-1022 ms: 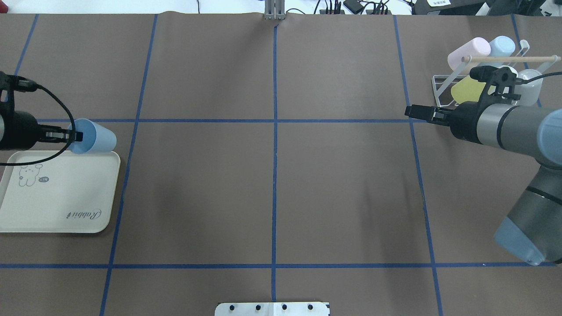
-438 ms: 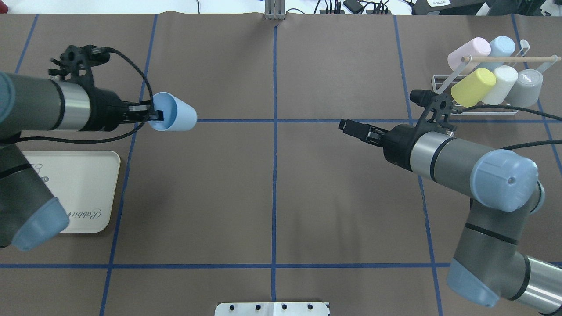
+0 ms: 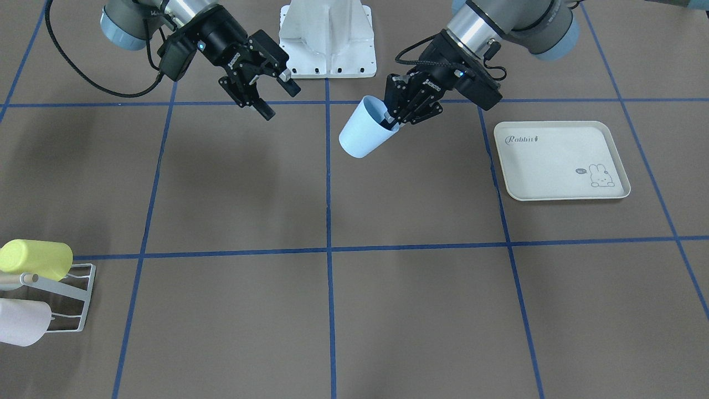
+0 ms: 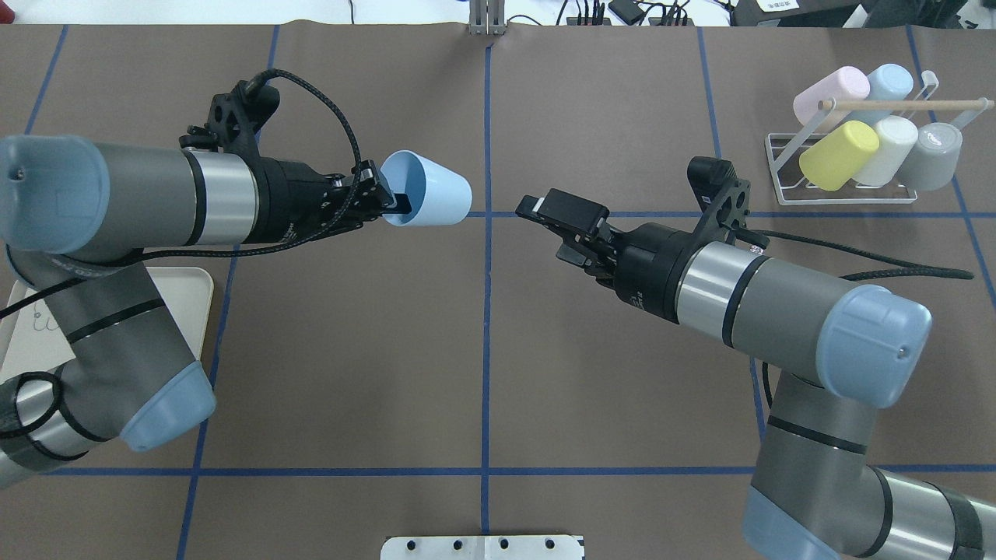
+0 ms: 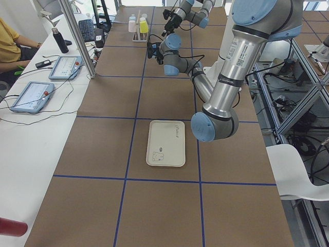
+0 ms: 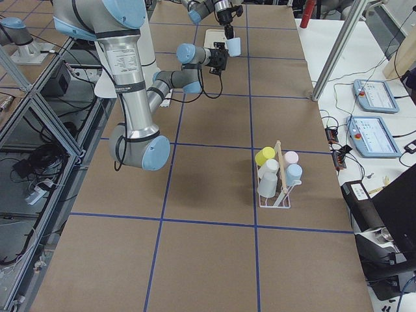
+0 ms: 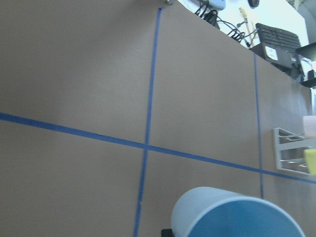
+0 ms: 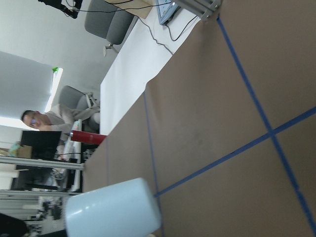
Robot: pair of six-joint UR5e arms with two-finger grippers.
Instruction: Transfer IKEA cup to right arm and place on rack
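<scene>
Pinching cup [image 4: 432, 200] rim: left claw [image 4: 393, 204] clamped, one finger inside; right claw [image 4: 548, 229] spread wide, empty, cup base just ahead. Likely light, stiff, slick plastic; grasp mid-wall.

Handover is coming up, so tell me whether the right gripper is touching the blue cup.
Apart. The overhead view shows a plain gap between the open right gripper and the base of the blue cup; the front-facing view shows the same gap.
</scene>
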